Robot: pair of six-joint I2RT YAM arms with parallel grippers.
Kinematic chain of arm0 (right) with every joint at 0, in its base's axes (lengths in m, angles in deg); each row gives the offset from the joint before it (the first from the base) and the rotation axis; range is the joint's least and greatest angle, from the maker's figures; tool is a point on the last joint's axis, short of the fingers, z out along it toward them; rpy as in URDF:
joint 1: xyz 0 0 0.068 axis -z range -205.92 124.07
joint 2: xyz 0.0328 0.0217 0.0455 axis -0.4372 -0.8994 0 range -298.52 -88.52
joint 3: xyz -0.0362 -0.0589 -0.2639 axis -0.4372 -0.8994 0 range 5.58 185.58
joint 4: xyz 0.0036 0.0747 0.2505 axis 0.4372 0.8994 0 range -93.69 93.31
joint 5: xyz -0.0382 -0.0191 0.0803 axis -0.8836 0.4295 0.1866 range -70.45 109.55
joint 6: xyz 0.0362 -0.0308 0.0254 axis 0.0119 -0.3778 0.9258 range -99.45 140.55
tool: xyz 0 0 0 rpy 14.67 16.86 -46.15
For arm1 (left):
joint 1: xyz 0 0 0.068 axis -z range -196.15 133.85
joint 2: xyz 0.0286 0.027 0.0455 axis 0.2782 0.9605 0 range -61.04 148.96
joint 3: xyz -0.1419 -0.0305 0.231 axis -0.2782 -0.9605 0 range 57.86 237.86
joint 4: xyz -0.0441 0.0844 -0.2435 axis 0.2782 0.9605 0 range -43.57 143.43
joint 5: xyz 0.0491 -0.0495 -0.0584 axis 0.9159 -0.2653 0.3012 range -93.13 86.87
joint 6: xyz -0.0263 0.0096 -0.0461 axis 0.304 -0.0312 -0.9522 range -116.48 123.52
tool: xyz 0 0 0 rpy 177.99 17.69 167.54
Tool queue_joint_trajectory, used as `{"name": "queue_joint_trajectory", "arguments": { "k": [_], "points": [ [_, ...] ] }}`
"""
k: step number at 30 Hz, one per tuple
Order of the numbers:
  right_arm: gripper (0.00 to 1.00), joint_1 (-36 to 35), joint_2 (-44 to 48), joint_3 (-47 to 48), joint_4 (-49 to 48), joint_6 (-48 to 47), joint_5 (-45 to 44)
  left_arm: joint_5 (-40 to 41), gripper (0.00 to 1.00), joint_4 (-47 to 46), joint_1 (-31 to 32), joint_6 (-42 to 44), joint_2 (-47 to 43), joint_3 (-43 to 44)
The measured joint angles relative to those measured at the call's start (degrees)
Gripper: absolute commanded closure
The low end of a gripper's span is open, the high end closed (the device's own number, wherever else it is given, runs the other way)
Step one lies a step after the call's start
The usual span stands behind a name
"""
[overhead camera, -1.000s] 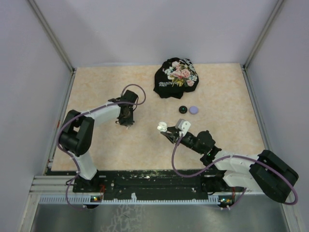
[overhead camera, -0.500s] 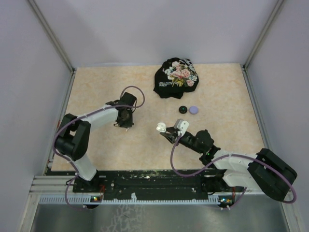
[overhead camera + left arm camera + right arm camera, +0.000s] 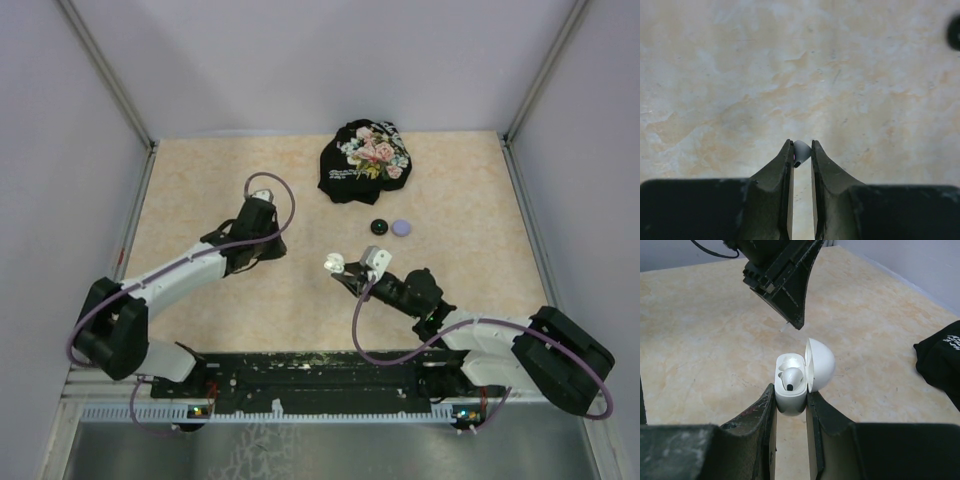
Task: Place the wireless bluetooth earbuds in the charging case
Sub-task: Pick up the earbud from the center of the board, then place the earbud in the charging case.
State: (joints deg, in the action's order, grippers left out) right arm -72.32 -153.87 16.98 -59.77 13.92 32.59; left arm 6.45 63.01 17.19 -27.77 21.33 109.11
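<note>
Since a second ago the left arm has dropped its raised elbow and now lies stretched low across the beige marbled table (image 3: 200, 180), while its jaws have drawn in. The left gripper (image 3: 801, 146) is nearly closed, pinching a small white earbud (image 3: 801, 149) right at its fingertips above bare tabletop. In the right wrist view that gripper hangs tip-down just beyond the white charging case (image 3: 790, 399), close to it but apart; what may be the earbud shows as a pale speck at its tip. The right gripper (image 3: 790, 405) is clamped tight on the case's lower body, with the domed lid (image 3: 821, 365) swung open to the right and a second white earbud (image 3: 791, 376) seated inside. Farther right lie a black round puck (image 3: 379, 226) and a lavender round puck (image 3: 401, 227), side by side, with a black floral cloth (image 3: 365, 160) behind them.
</note>
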Motion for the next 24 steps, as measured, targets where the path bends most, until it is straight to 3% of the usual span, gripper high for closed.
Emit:
{"name": "queue_joint_trajectory", "arguments": {
  "k": [9, 24],
  "points": [
    [1.0, 0.0, 0.04, -0.02, -1.03, -0.28, -2.05, 0.61, 0.8, -11.23, 8.07, -4.37, -8.24, -3.63],
    [1.0, -0.02, 0.66, -0.15, -2.08, -0.28, -4.85, 7.98, 0.8, -26.51, 21.35, -8.52, -10.62, -5.55]
  ]
}}
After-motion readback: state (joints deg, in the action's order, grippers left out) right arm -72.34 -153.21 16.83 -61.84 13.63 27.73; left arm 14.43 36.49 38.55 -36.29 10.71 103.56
